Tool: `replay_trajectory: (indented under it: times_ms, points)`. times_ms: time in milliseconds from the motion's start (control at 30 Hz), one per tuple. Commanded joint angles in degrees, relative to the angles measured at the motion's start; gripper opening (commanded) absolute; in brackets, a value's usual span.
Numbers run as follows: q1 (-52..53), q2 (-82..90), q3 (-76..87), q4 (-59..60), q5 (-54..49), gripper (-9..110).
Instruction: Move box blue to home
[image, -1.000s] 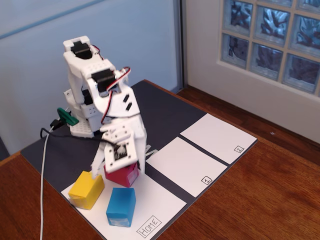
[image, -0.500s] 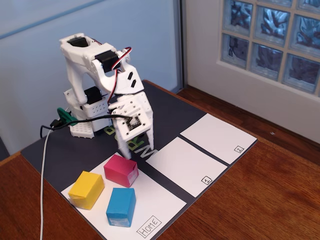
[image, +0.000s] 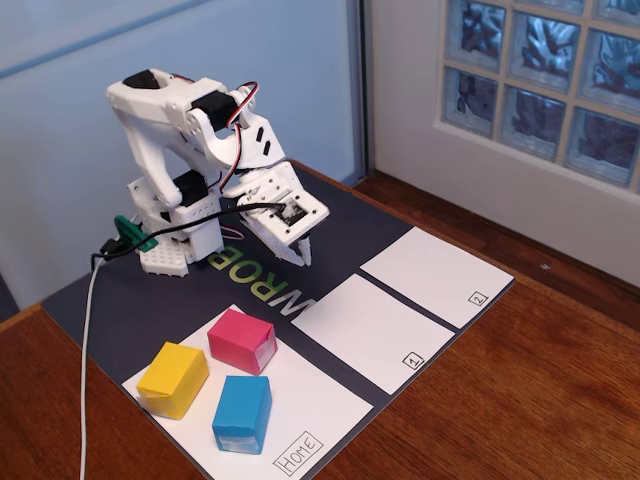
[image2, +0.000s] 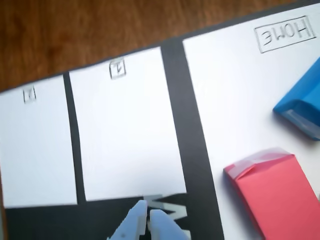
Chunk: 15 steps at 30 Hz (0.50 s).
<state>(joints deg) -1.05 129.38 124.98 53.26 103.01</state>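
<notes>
Right, nearest the camera in fixed view: "Home" sheet (image: 300, 420), white paper w/ handwritten label at its front corner, lying on the dark mat (image: 120, 300). Blue box (image: 242, 413) sits on that sheet, closest to the label, upright, clear tape along its lower edge. Yellow box (image: 172, 379) just beside it to the left, pink box (image: 242, 340) just behind, nearer the arm; all 3 on the Home sheet, close together but apart from each other as far as I can tell. Wrist view shows the blue box (image2: 302, 107) at right edge, partly cut off, and pink box (image2: 275, 195) below it, both on the same sheet under the label.

Further right in fixed view: sheet marked 1 (image: 365, 330), then sheet marked 2 (image: 435, 275), both bare.

Behind: white arm (image: 190, 150) folded on its base, jaws (image: 303, 255) pointing down over the mat's lettering, closed tip to tip, holding nothing; wrist view confirms, the jaws (image2: 148, 216) meet at bottom edge. Well apart from all boxes.

Wooden bench (image: 520, 380) under the mat.
</notes>
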Motion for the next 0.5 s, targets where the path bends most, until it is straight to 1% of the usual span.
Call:
replay_trajectory:
  times_ms: [0, 167, 333, 467]
  points:
    - [-1.6, 6.1, 3.3, 1.3, -6.9, -1]
    - [-3.3, 12.0, 8.1, 6.2, -14.9, 0]
    - [-4.2, 18.6, 14.6, 6.2, -16.5, 0]
    - [-3.6, 28.0, 23.0, 6.9, -17.7, 0]
